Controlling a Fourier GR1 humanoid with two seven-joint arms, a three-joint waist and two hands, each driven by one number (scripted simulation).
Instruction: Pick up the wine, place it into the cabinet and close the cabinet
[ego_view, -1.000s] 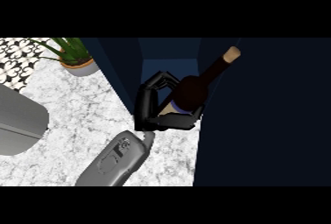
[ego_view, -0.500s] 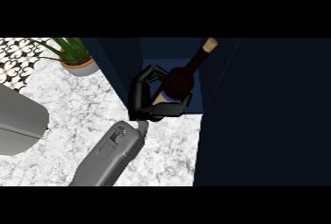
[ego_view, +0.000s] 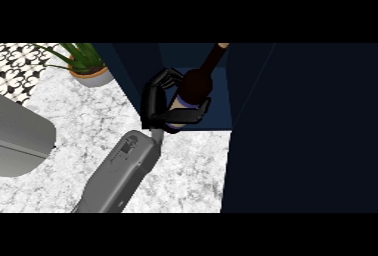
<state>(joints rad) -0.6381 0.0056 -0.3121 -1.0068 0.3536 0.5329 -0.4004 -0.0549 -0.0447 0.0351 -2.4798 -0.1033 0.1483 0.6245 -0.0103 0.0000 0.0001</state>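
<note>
Evidently, the black left hand (ego_view: 157, 102) was curled round the dark glass wine bottle (ego_view: 198, 86), holding it neck-up inside the dark-blue cabinet (ego_view: 133, 60), presumably for set-down.

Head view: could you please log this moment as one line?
left hand: shut on wine | wine: at open cabinet mouth | right hand: unseen
</note>
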